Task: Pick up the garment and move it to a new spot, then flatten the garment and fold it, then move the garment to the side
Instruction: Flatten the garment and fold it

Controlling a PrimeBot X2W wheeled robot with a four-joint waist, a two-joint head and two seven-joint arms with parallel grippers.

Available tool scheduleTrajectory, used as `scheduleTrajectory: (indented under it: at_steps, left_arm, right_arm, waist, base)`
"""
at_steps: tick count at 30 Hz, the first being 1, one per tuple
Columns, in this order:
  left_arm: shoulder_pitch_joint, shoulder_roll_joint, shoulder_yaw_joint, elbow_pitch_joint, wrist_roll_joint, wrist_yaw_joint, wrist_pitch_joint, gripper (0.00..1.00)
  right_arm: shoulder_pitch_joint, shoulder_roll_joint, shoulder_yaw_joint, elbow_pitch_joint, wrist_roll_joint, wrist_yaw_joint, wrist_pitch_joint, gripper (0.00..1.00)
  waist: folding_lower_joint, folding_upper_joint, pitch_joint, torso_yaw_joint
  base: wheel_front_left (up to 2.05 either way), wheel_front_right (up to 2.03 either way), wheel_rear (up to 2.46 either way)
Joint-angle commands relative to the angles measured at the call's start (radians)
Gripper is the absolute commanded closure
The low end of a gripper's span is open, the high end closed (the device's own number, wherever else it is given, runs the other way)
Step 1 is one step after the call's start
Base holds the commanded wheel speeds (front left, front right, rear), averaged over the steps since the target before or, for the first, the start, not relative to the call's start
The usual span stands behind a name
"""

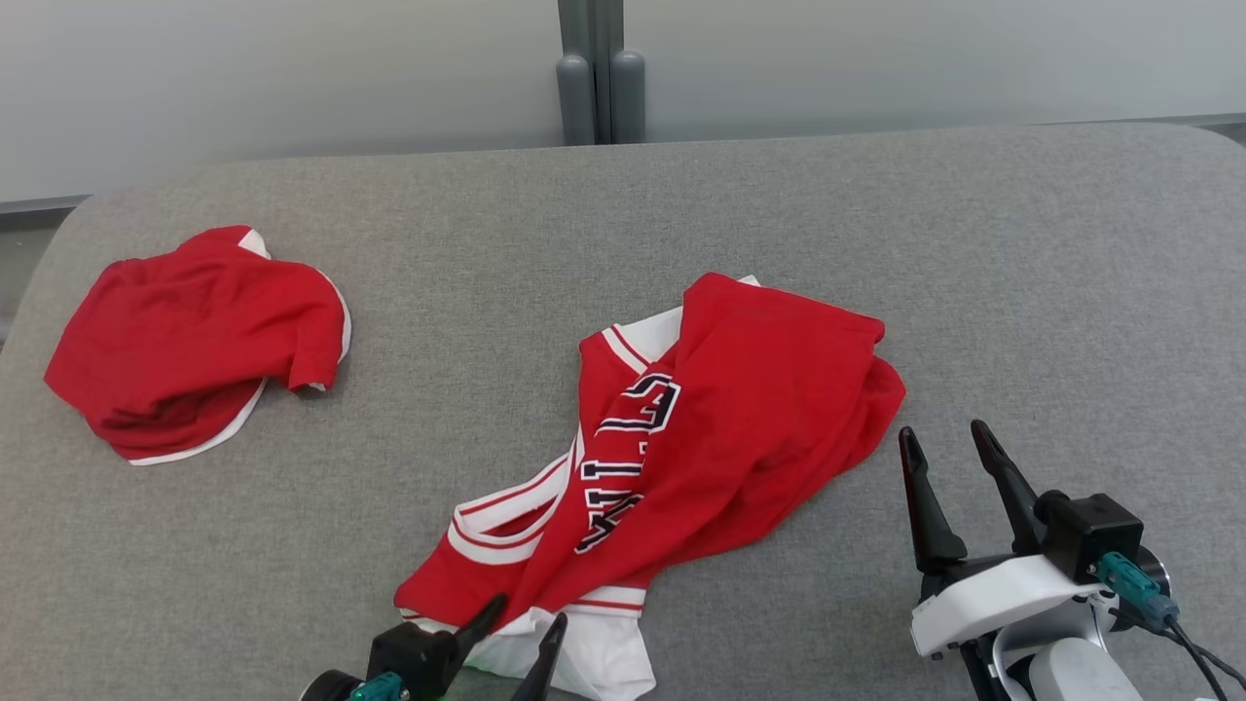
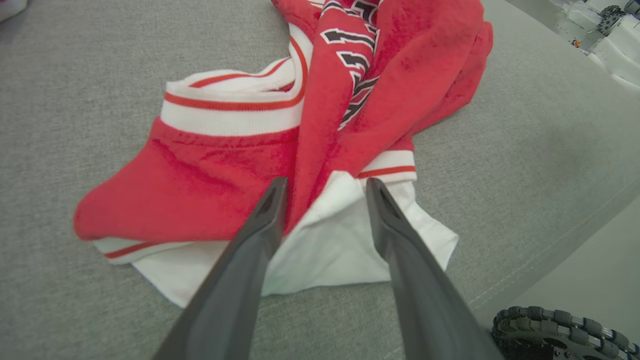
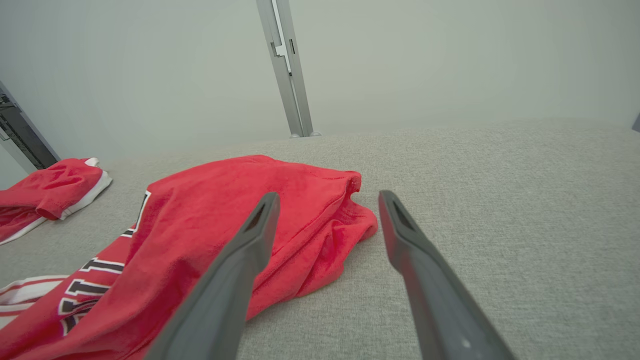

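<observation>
The garment, a red jersey, lies crumpled on the middle of the grey table, its white hem nearest me. My left gripper sits over that hem, fingers apart and pinching nothing. My right gripper hovers spread wide just right of the cloth, touching nothing. I judge flattening is the step in hand. Next, each gripper needs its own corner to draw the cloth out. Another red bundle lies far left.

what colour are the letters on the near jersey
Black letters outlined in white, on the red jersey; best in the left wrist view.
</observation>
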Motion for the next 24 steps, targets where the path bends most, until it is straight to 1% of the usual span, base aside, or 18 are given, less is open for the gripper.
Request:
scheduleTrajectory:
  at_steps: [1,4,7,11,12,15,18,20,22,24]
  left_arm:
    - [-0.004,0.012,0.005,-0.016,0.002,0.006,-0.012,0.0]
    - [-0.022,0.021,0.025,-0.072,-0.006,0.008,-0.032,0.0]
    - [-0.045,0.045,0.052,-0.126,-0.001,0.019,-0.045,0.0]
    - [-0.082,0.083,0.087,-0.145,0.011,0.04,-0.034,0.0]
    - [-0.091,0.085,0.095,-0.146,0.008,0.042,-0.034,0.0]
    - [-0.108,0.114,0.107,-0.126,0.015,0.05,-0.019,0.0]
    - [-0.11,0.124,0.112,-0.095,0.003,0.052,-0.001,0.0]
    - [-0.106,0.12,0.119,-0.068,-0.017,0.047,0.008,0.0]
    - [-0.103,0.124,0.11,-0.035,-0.013,0.039,0.017,0.0]
    - [-0.102,0.11,0.111,0.0,-0.033,0.032,0.015,0.0]
  right_arm:
    - [0.014,-0.003,-0.001,0.005,0.003,-0.001,-0.003,0.0]
    - [0.014,-0.004,0.002,0.008,0.005,-0.001,-0.003,0.0]
    - [0.016,-0.003,0.006,0.007,0.006,-0.001,-0.003,0.0]
    - [0.011,-0.004,0.014,0.011,0.008,-0.001,-0.003,0.0]
    - [0.009,-0.004,0.013,0.012,0.009,-0.001,-0.003,0.0]
    - [0.003,-0.003,0.011,0.011,0.008,-0.001,-0.003,0.0]
    - [0.0,-0.001,0.007,0.006,0.006,-0.001,-0.003,0.0]
    - [-0.002,0.001,0.004,0.004,0.005,-0.001,-0.003,0.0]
    - [-0.006,0.001,0.003,0.005,0.008,-0.001,-0.003,0.0]
    - [-0.008,0.001,0.002,0.005,0.009,-0.001,-0.003,0.0]
  waist:
    - [0.0,0.0,-0.006,0.001]
    - [0.0,0.0,-0.013,-0.001]
    - [0.0,0.0,-0.016,-0.006]
    - [0.0,0.0,-0.013,-0.027]
    - [0.0,0.0,-0.012,-0.032]
    - [0.0,0.0,-0.003,-0.056]
    - [0.0,0.0,0.009,-0.077]
    - [0.0,0.0,0.017,-0.089]
    - [0.0,0.0,0.024,-0.1]
    - [0.0,0.0,0.031,-0.107]
  base:
    - [0.0,0.0,0.0]
    - [0.0,0.0,0.0]
    - [0.0,0.0,0.0]
    - [0.0,0.0,0.0]
    - [0.0,0.0,0.0]
    - [0.0,0.0,0.0]
    - [0.0,0.0,0.0]
    - [0.0,0.0,0.0]
    - [0.0,0.0,0.0]
    - [0.0,0.0,0.0]
